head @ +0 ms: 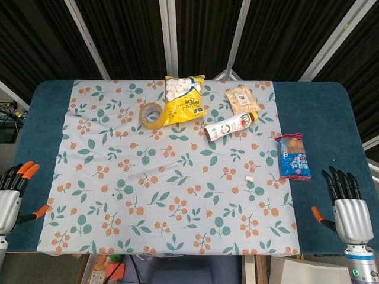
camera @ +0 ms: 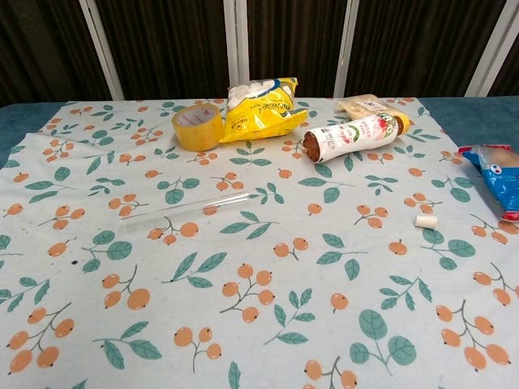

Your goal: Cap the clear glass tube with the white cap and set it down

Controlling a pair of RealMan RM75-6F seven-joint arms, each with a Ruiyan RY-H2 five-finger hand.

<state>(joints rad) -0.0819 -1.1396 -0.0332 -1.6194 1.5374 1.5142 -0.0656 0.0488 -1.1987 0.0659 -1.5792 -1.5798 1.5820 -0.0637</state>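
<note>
Glass tube [camera: 185, 211] lies apart from white cap [camera: 426, 220] (uncapped); left hand [head: 13, 195] and right hand [head: 348, 204] fingers spread.

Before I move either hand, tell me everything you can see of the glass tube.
The clear glass tube is thin, straight and transparent. It lies flat on the floral tablecloth, left of centre, slanting up toward the right, uncapped; the white cap sits far to its right. Nothing touches the tube but the cloth. Whether anything is inside cannot be told.
</note>
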